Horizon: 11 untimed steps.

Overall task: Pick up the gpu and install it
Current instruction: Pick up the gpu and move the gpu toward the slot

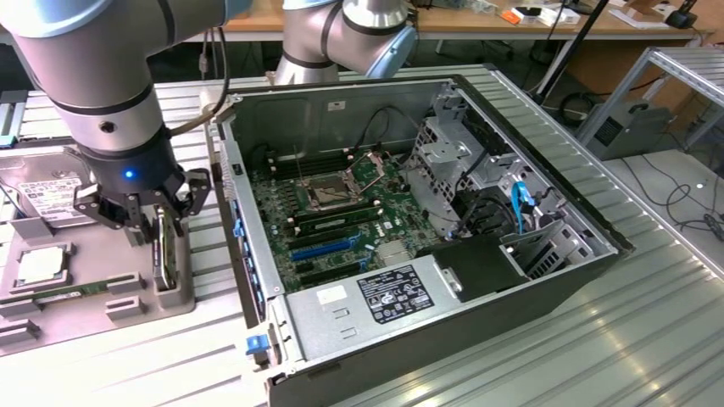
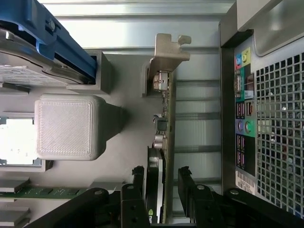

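Observation:
The gpu (image 1: 168,253) stands on its long edge in a slot of the grey parts tray (image 1: 80,318), at the exterior view's left. My gripper (image 1: 154,231) has come down over it from above. The wrist view looks along the gpu (image 2: 164,128), with its pale metal bracket (image 2: 167,52) at the far end. My gripper (image 2: 161,178) is open, and its black fingers (image 2: 138,178) stand on both sides of the card with narrow gaps. The open computer case (image 1: 588,254) lies beside the tray, its motherboard with blue slots (image 1: 325,248) facing up.
The tray also carries a silver hard drive (image 1: 46,193), a processor (image 1: 40,264) and a memory stick (image 1: 57,294). A grey printed block (image 2: 66,126) rises beside the card. The case's rear port panel (image 2: 244,118) is close on the card's other side.

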Tool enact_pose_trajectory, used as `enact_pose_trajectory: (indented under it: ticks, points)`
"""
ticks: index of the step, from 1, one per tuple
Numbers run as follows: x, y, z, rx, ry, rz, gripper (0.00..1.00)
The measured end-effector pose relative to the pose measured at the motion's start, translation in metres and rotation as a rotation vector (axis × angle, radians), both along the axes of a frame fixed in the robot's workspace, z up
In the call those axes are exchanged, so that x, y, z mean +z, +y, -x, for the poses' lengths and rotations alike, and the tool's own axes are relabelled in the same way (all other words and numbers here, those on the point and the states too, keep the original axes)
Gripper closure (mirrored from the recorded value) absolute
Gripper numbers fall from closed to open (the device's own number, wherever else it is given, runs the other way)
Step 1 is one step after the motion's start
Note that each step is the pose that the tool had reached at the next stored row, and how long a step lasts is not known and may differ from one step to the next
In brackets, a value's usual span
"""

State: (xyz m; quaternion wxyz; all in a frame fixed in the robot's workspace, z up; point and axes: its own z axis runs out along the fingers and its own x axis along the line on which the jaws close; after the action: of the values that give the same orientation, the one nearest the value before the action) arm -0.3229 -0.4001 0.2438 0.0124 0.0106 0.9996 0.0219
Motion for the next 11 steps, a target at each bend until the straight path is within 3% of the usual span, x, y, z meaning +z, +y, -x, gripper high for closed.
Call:
enact_pose_trajectory:
  ticks: [11]
  points:
    - [-0.0035, 0.0, 0.0, 0.0, 0.0, 0.0001, 0.58]
